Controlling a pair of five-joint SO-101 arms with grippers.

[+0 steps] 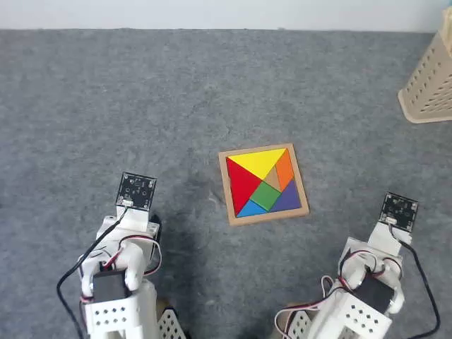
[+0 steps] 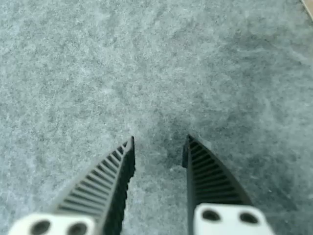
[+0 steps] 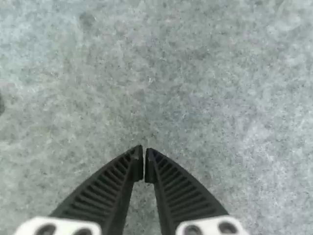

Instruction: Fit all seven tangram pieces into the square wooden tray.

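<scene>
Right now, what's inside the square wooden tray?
Seven tangram pieces fill the tray: a yellow triangle, red triangle, orange piece, green square, blue triangle, purple triangle and a tan triangle in the middle. They cover the tray's floor, so it cannot be seen.

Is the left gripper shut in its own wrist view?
No, the left gripper is open: its jaws stand apart, with grey carpet showing between them.

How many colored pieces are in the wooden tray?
7, all in the tray: yellow triangle far side, red triangle left, orange piece and purple piece right, tan triangle centre, green square beside it, blue triangle near-left corner. None looks hidden.
</scene>
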